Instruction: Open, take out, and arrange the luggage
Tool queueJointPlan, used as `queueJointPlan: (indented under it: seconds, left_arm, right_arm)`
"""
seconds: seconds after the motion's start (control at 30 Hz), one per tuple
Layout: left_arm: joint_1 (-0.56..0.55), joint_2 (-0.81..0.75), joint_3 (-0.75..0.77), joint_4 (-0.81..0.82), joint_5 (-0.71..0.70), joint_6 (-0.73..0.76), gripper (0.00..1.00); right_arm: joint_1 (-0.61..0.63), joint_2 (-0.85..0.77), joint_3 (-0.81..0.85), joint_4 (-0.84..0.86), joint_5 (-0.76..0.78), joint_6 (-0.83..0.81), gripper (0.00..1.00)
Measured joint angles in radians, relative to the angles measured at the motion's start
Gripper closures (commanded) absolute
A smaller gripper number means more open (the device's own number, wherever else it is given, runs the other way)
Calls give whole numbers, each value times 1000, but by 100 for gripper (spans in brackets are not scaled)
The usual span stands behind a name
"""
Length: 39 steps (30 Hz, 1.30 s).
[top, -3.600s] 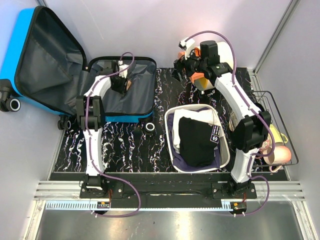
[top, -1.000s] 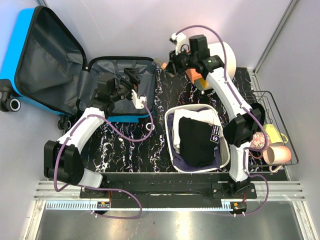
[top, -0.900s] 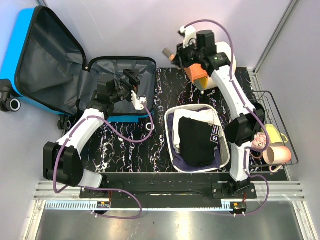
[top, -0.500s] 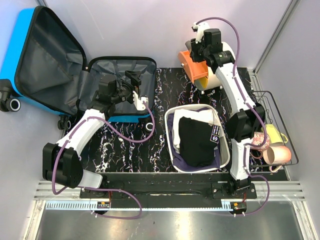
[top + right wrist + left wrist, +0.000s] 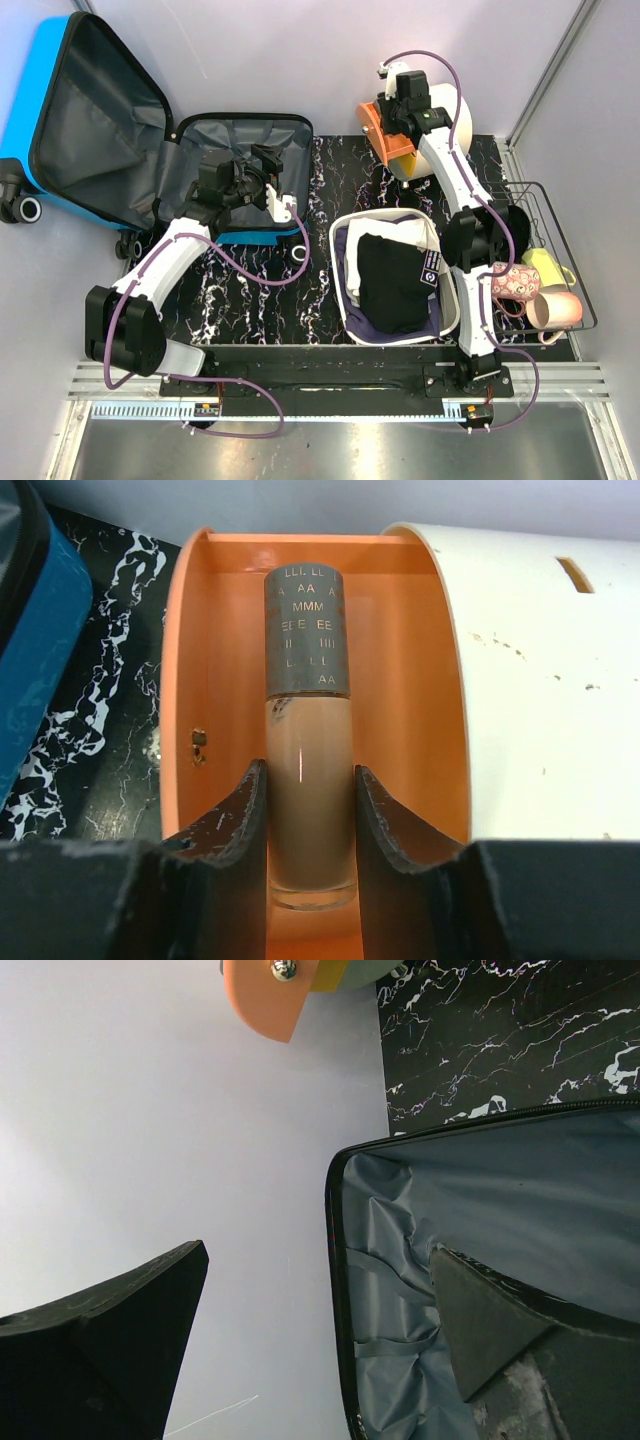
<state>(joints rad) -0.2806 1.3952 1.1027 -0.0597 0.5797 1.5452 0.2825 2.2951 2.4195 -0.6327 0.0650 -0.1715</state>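
Note:
The luggage (image 5: 100, 120) lies open at the back left, its blue lid leaning on the wall and its grey lining bare. My left gripper (image 5: 268, 168) hovers open over the right part of the lower half, nothing between its fingers. The left wrist view shows that gripper (image 5: 318, 1255) above the lining (image 5: 500, 1190) and the black rim. My right gripper (image 5: 310, 770) is shut on a glass bottle (image 5: 308, 660) of beige liquid with a grey cap. It holds the bottle inside the orange compartment (image 5: 400, 680) of a white round container (image 5: 440, 105).
A white basin (image 5: 447, 290) with dark clothes sits mid-table. A black wire basket (image 5: 560, 200) with mugs (image 5: 555, 310) stands at the right edge. A small black wheel sits at the front of the luggage. Walls close in behind and on both sides.
My right gripper has swung right with the bottle, from left of the orange compartment to inside it. The left arm, earlier reaching into the luggage, has drawn back and now holds still.

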Motion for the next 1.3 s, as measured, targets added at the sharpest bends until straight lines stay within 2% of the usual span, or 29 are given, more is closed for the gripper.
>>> queueJointPlan:
  seconds: [0.03,0.13,0.23,0.3,0.7,0.9,1.1,1.3]
  left_arm:
    - [0,0,0,0,0,0,1]
    - [0,0,0,0,0,1,1]
    - [0,0,0,0,0,1,1]
    - [0,0,0,0,0,2,1]
    - [0,9,0,0,0,3,1]
    - [0,15,0,-8,0,-1,1]
    - [0,16,0,-18,-1,-11,1]
    - [0,16,0,-18,-10,-32,1]
  right_arm:
    - [-2,5,0,0,3,-1,77]
    - [-4,16,8,0,5,-3,74]
    - [-4,18,14,0,5,-7,59]
    - [-4,18,22,-1,4,-8,53]
    - [-4,18,50,22,-2,-14,52]
    - [3,8,68,22,-58,-34,55]
    - [80,-24,65,34,-72,-128,56]
    - [177,-29,52,41,-73,-154,60]
